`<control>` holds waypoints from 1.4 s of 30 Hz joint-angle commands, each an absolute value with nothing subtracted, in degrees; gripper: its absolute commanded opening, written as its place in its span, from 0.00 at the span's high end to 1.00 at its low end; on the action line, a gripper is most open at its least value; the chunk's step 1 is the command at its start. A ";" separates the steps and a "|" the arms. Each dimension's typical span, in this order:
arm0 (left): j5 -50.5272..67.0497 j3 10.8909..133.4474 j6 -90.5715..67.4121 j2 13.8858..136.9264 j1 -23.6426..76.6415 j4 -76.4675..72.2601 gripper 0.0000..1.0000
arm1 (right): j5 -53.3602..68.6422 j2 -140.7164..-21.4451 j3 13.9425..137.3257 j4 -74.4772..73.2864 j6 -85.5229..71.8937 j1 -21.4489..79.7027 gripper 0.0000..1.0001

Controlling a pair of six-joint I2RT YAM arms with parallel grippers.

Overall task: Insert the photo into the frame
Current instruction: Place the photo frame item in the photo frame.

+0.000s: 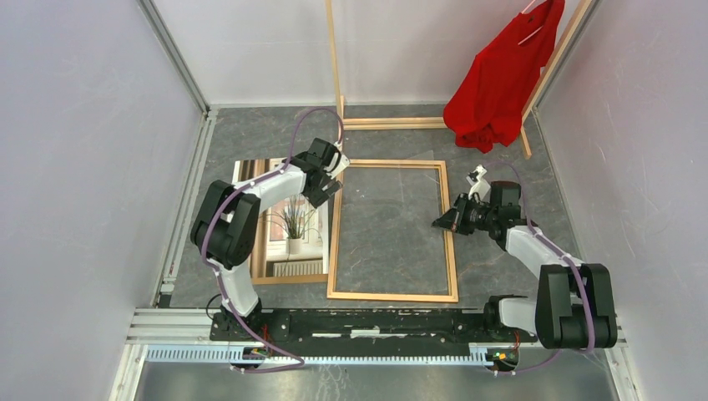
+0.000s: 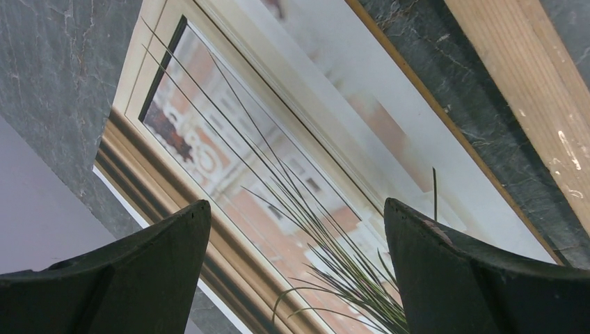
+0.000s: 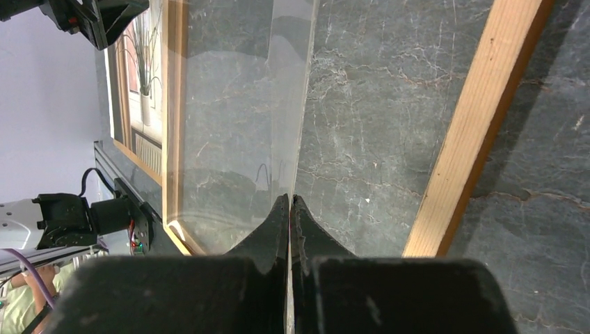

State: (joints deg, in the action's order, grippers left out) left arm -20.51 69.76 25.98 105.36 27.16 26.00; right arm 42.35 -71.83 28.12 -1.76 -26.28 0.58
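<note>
The grey table (image 1: 501, 167) had a wooden frame (image 1: 392, 296) lying flat on it, a photo (image 1: 288, 242) just beside it on the left, and a pale rack (image 1: 392, 123) behind

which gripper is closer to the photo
Left. The left gripper hangs open directly over the photo; the right gripper, pinching a clear sheet, sits across the frame near its right rail.

Left arm (image 1: 269, 187) and right arm (image 1: 529, 246): white shells, chunky black joints — a lilac cable (image 1: 321, 109) trailing each. Left gripper (image 2: 296, 209) fingers (image 2: 139, 278) are matte black wedges.
</note>
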 commanded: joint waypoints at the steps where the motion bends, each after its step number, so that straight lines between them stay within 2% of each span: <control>1: -20.68 70.53 23.11 105.87 27.96 23.99 0.00 | 41.32 -69.40 29.52 -4.51 -23.69 0.33 1.00; 17: -21.29 71.45 23.01 106.62 29.77 23.78 0.00 | 42.82 -68.82 31.06 -6.57 -22.34 -2.24 1.00; 27: -18.81 70.19 20.88 107.68 31.03 22.94 0.00 | 44.56 -69.27 27.35 -0.45 -27.29 -2.24 1.00; 36: -15.64 69.11 19.38 108.69 31.11 22.96 0.00 | 45.44 -66.55 20.68 13.93 -34.65 -2.21 1.00; 42: -15.38 69.08 19.40 108.77 31.11 22.81 0.02 | 44.47 -66.67 20.05 13.89 -34.13 -2.33 1.00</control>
